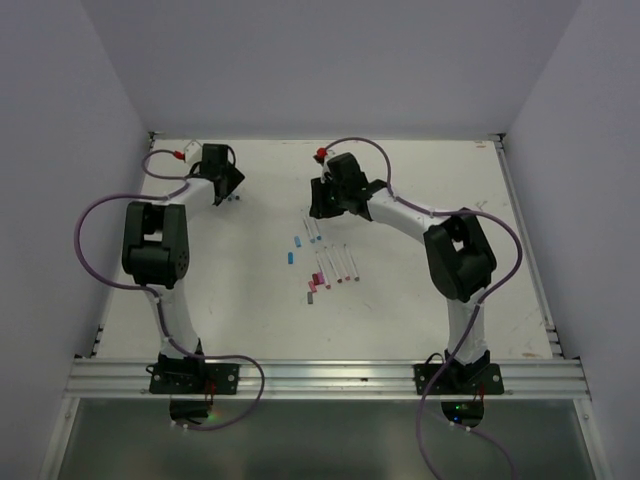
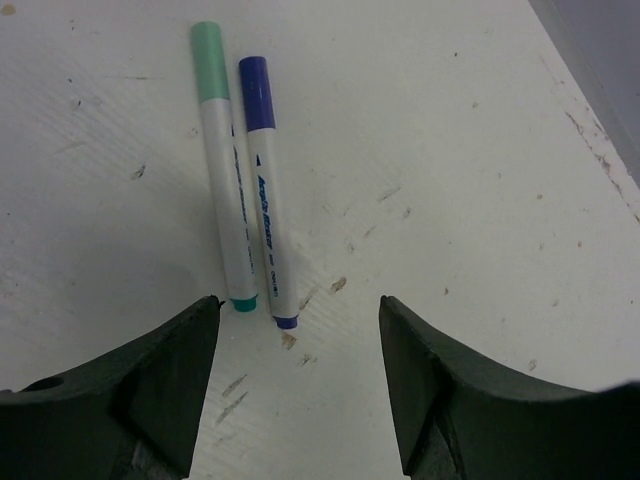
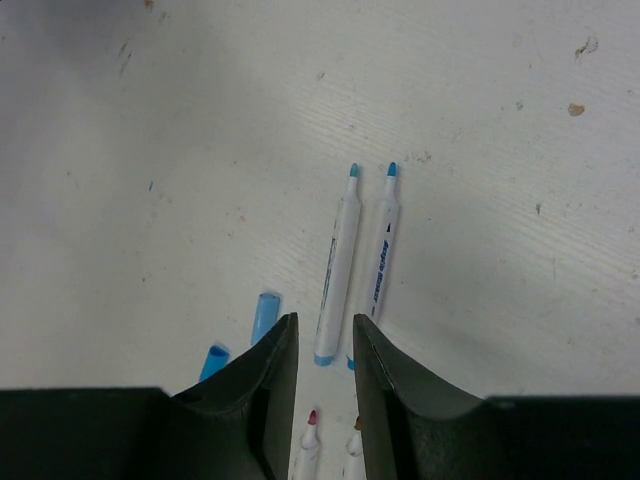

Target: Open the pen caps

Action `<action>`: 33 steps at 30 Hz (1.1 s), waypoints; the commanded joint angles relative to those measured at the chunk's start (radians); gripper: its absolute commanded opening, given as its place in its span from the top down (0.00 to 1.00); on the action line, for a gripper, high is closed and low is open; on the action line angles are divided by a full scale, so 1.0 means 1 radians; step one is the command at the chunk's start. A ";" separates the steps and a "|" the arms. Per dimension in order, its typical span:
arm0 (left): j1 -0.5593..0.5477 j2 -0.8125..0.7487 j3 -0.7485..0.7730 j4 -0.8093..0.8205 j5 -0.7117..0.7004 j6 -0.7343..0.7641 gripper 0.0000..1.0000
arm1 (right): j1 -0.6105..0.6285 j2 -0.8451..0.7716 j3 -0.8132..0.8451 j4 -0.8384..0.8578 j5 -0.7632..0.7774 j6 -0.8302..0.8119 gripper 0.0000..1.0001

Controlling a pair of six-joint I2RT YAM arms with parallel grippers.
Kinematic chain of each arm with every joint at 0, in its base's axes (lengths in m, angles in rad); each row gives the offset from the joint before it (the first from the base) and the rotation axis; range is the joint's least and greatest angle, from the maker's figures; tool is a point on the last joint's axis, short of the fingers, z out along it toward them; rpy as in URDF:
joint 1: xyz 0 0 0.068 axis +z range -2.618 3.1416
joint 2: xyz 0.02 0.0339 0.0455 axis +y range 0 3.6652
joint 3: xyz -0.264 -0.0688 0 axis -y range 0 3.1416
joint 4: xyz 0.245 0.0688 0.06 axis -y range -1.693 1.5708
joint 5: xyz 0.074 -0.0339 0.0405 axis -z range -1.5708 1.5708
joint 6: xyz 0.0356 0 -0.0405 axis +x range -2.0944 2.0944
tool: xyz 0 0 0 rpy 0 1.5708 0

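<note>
In the left wrist view two capped pens lie side by side, one with a green cap (image 2: 209, 60) and one with a dark blue cap (image 2: 256, 92). My left gripper (image 2: 298, 320) is open and empty just short of their tail ends. It also shows in the top view (image 1: 228, 190) at the far left. My right gripper (image 3: 326, 345) hovers with its jaws a narrow gap apart and nothing between them. It is by the tips of two uncapped light-blue pens (image 3: 337, 265). Two loose blue caps (image 3: 264, 316) lie to their left. Pink caps (image 1: 311, 291) lie at mid-table.
Several uncapped pink-tipped pens (image 1: 340, 265) lie in a row at the table's (image 1: 430, 180) middle, their tips showing in the right wrist view (image 3: 311, 418). White walls close the table at the back and sides. A metal rail (image 1: 320, 378) runs along the near edge.
</note>
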 commanded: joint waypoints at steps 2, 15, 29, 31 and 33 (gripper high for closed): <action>0.019 0.031 0.079 -0.016 -0.053 0.006 0.34 | -0.008 -0.049 -0.022 0.045 -0.021 -0.017 0.67; 0.045 0.109 0.187 -0.041 -0.085 0.046 0.35 | -0.020 -0.057 -0.067 0.080 -0.035 -0.017 0.67; 0.057 0.060 0.073 -0.020 -0.090 0.013 0.49 | -0.033 -0.077 -0.094 0.093 -0.038 -0.018 0.68; 0.057 0.055 0.065 -0.025 -0.094 0.016 0.58 | -0.033 -0.081 -0.099 0.094 -0.038 -0.017 0.67; 0.059 0.046 0.044 -0.022 -0.100 0.010 0.59 | -0.033 -0.086 -0.107 0.096 -0.037 -0.017 0.67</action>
